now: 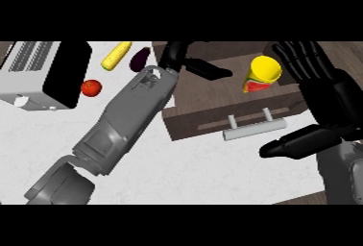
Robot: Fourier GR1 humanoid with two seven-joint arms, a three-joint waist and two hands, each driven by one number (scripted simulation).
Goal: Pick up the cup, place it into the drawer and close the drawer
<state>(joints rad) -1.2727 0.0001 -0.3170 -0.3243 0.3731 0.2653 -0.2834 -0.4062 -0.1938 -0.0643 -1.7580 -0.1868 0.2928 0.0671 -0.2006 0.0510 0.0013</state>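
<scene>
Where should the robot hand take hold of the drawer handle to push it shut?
Take the drawer handle at mid-bar, coming from its front, the near side. It is a pale bar standing off the drawer front on two posts, so fingers can wrap it. The right robot hand is nearer.

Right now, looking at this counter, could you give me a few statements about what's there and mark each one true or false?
1. The cup is yellow. True.
2. The drawer is shut. False: it is pulled out, and the cup shows over it.
3. A tomato lies beside the toaster. True.
4. The right hand holds the cup. False: its fingers are straight, beside the cup.
5. The corn lies in the drawer. False: it lies on the counter, next to the eggplant.
</scene>
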